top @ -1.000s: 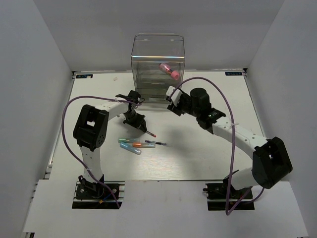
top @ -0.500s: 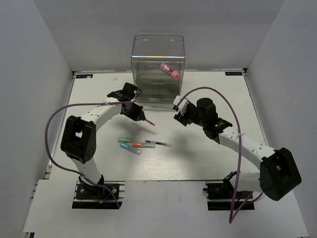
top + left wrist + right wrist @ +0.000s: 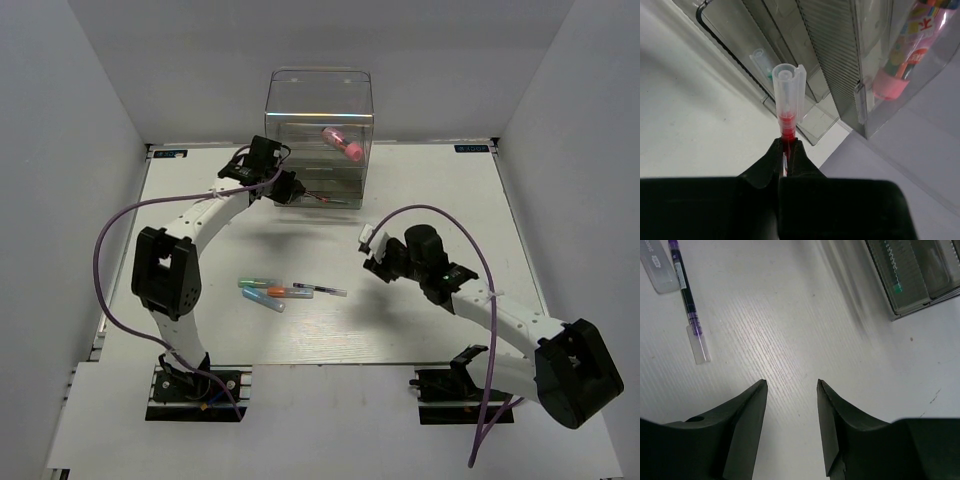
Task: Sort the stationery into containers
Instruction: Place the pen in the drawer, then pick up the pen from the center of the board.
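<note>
My left gripper [image 3: 287,188] is shut on a thin red pen with a clear cap [image 3: 788,100] and holds it in front of the lower drawers of the clear organiser [image 3: 318,120]; the pen's tip [image 3: 340,202] points right along the drawer fronts. In the left wrist view the gripper [image 3: 786,145] pinches the pen's red end, with the drawers [image 3: 830,60] just beyond. The pink tube [image 3: 342,143] lies in the organiser's upper part and also shows in the left wrist view [image 3: 905,55]. My right gripper [image 3: 372,252] is open and empty over the table [image 3: 791,383].
Several pens and markers lie mid-table: a green one [image 3: 255,284], an orange one [image 3: 282,292], a blue one [image 3: 266,301] and a purple pen [image 3: 322,290], which shows in the right wrist view [image 3: 687,305]. An open drawer holds a green-tipped item [image 3: 897,288].
My left gripper has carried the red pen up and away from the table to the organiser's drawers. My right arm has drawn back from the organiser toward the near right.
</note>
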Robot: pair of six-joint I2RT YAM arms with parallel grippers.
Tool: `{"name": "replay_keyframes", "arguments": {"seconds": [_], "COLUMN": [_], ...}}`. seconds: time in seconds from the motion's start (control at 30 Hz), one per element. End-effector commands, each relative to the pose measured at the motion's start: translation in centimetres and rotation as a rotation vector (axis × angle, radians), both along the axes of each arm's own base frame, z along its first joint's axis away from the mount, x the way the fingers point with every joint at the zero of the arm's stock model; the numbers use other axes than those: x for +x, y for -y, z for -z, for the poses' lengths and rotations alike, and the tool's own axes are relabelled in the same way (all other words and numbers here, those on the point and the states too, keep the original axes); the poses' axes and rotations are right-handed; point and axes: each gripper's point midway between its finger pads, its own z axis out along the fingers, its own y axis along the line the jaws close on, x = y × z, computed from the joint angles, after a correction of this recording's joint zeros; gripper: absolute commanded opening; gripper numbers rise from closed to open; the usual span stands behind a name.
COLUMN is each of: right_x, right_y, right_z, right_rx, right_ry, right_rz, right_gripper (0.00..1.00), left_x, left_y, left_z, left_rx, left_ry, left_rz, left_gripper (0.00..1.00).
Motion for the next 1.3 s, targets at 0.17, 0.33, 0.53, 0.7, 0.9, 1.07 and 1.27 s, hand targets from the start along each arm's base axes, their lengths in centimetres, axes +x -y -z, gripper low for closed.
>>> {"name": "replay_keyframes", "arguments": {"seconds": [0.17,0.33,0.53,0.7,0.9,1.07,1.27], "right_x": [-0.8,-1.3,-1.7,-3.2,-6.1,-7.3,-6.8], "right_y": [0.2,0.4,0.4,-0.5,-2.4,-3.4,-4.6], "right_z": [0.0,0.5,0.7,1.4,2.9,3.8,5.1], "right_rx": [0.018,0.016,0.022,0.034,0.035,0.019,-0.033], "right_ry": [0.005,-0.007,-0.011,-0.053,-0.137,-0.179,-0.208], "right_rz": [-0.02,-0.021,-0.031,-0.116,-0.329,-0.475,-0.529], "right_gripper": [0.5,0.5,0.56,0.63,0.67,0.67,0.67], "left_x": [3.3,4.7,6.0,5.7,4.4,2.8,-0.3], "left_y": [0.6,0.6,0.9,1.2,1.2,0.8,-1.5], "left_z": [-0.2,0.1,0.7,0.9,-0.6,-2.3,-4.5], "left_rx": [-0.103,-0.11,-0.109,-0.116,-0.131,-0.144,-0.064], "left_ry": [0.051,0.078,0.078,0.062,0.099,0.119,0.196], "left_rz": [-0.157,-0.226,-0.24,-0.226,-0.209,-0.179,-0.142], "left_gripper": [0.0,0.0,0.11,0.34,0.45,0.47,0.48]}}
